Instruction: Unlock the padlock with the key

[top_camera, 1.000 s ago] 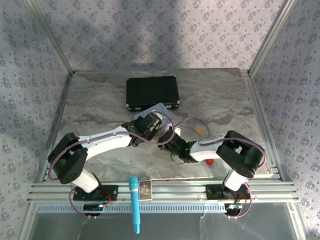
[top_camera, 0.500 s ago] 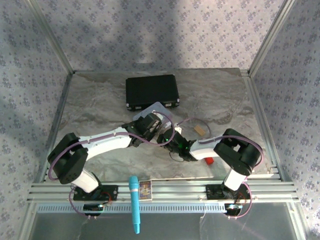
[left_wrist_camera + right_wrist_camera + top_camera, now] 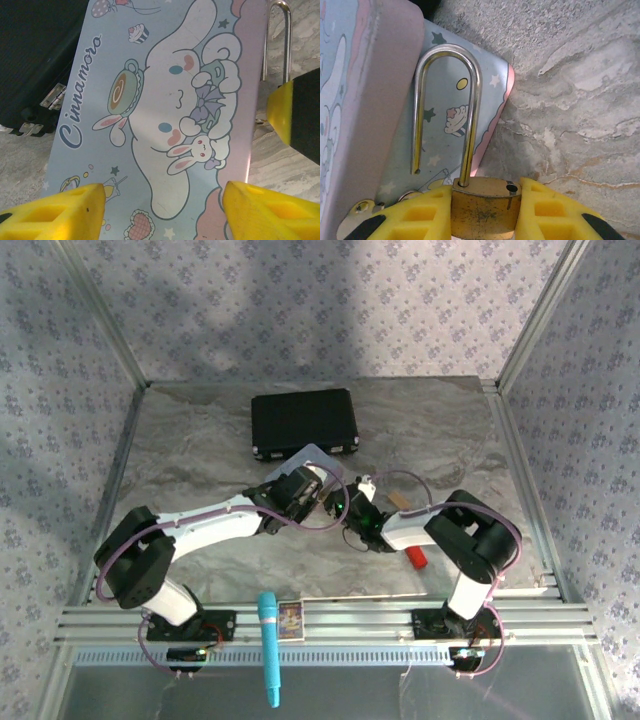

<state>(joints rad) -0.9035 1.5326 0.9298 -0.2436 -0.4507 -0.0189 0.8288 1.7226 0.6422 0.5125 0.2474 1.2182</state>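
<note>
Showing "Cinnamoro" script on glossy pale blue tin (image 3: 165, 115); left gripper (image 3: 162, 202) is straddling it wide, grip unclear; right gripper (image 3: 482, 212) is clamping scuffed brass padlock (image 3: 482, 200), silver U-shackle sprung.

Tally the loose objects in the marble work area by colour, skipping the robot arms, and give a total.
Black: 1, the case
Pale blue: 1, the tin
Brass: 1, the padlock
Silver: 1, a small metal piece, maybe the key
Tan: 1, the block
Red: 1, the cylinder
Total: 6
</note>
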